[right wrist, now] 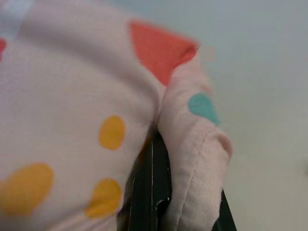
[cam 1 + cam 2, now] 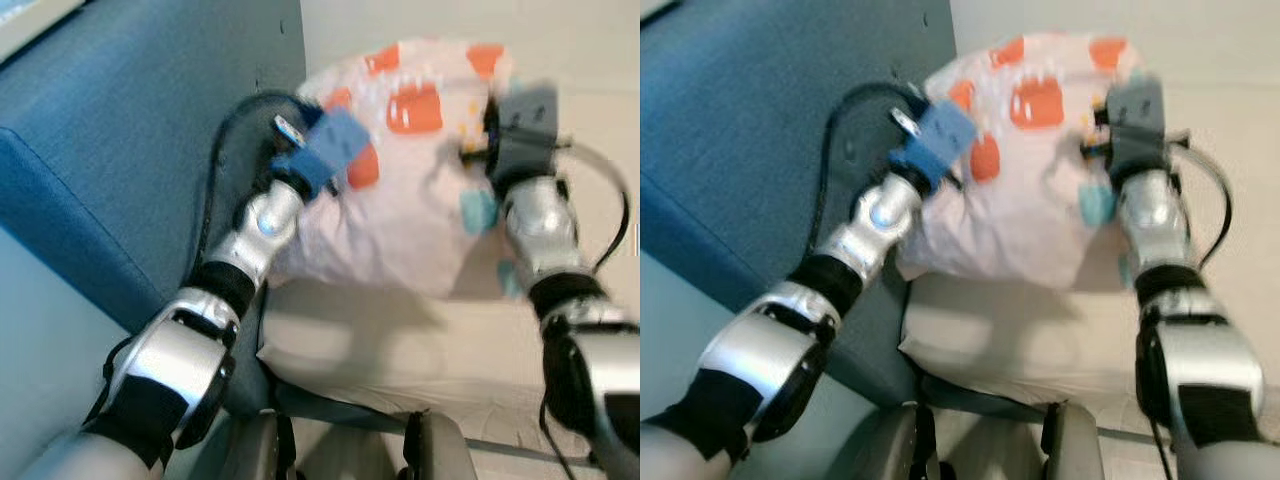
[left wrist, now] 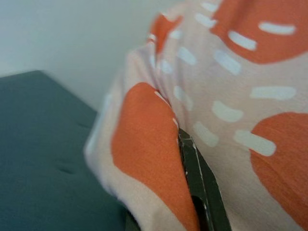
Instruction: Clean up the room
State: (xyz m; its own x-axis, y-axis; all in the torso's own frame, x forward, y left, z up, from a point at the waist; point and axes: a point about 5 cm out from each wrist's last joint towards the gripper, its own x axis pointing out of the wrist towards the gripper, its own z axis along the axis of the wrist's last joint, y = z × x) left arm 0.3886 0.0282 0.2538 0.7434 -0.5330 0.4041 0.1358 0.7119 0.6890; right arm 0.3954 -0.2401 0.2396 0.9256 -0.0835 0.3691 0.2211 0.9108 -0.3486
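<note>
You have the pillow (image 2: 420, 190) gripped from both sides, raised in front of you above a cream cushion (image 2: 400, 350) at your feet. From the head views both wrists press into its left and right edges, fingers buried in fabric. The left wrist view shows you more: the left gripper (image 3: 195, 192) has one black finger (image 3: 199, 185) pinching a fold of orange-patched cloth. The right gripper (image 1: 159, 192) is likewise closed on a seam. A blue sofa (image 2: 120, 130) fills your left; the cream cushioned surface continues far right.
</note>
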